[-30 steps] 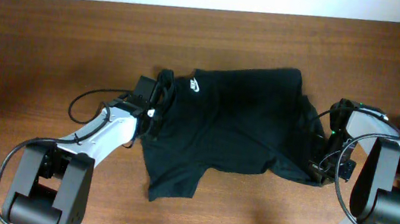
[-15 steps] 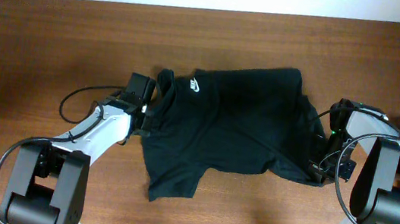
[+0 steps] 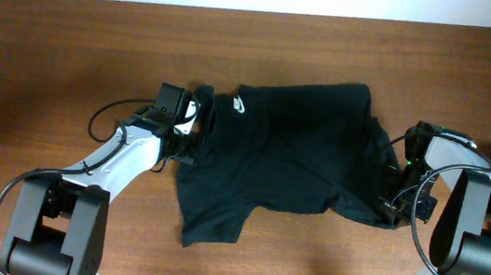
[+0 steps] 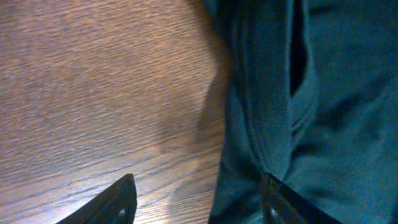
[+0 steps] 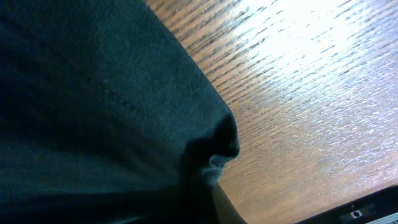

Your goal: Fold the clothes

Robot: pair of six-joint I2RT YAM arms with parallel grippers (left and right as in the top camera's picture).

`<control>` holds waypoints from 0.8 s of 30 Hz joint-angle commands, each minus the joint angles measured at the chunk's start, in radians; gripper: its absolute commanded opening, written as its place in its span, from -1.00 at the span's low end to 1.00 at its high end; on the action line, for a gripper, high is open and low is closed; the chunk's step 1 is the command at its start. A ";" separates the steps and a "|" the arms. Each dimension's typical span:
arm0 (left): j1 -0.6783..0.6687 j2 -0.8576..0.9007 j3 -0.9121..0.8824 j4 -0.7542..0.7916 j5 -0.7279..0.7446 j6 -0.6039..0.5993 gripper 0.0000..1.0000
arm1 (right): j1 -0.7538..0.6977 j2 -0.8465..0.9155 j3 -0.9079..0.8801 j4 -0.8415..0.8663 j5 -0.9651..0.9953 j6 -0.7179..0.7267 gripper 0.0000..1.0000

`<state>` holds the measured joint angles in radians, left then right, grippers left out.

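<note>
— Pictured from above: brown wooden table [image 3: 49,57], black shirt [image 3: 291,152] spread over its middle and reaching toward the right edge. Lying which way?

— Lengthwise, left to right, slightly askew. Collar toward the left edge, hem toward the right edge, one sleeve trailing toward the near edge. Chest side up.

— And the two arms?

— Left gripper [image 3: 188,132] just beside the collar, jaws spread apart and gripping nothing. Bare wood and the shirt's border between the fingertips [image 4: 123,200]. Right gripper [image 3: 390,204] at the hem, clamped on a pucker of shirt fabric.

— Best way on with the fold, judging from here?

— Probably this: take a hold at the collar end to match the one at the hem. Lift both ends together and carry them across evenly. Pinch the border cleanly, not a bunch. Flatten the rumpled right side first, or expect a crooked crease.

— Smallest detail?

— White logo [image 3: 239,107] near the collar, facing up.
</note>
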<state>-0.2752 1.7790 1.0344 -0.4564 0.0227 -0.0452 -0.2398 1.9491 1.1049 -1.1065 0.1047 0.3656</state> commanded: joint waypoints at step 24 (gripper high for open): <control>-0.024 0.072 0.058 -0.018 0.119 0.085 0.00 | -0.002 0.150 -0.108 0.146 -0.048 0.006 -0.77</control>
<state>-0.2867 1.8389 1.0794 -0.4740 0.1596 0.0158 -0.2398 1.9465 1.1023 -1.1030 0.1055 0.3649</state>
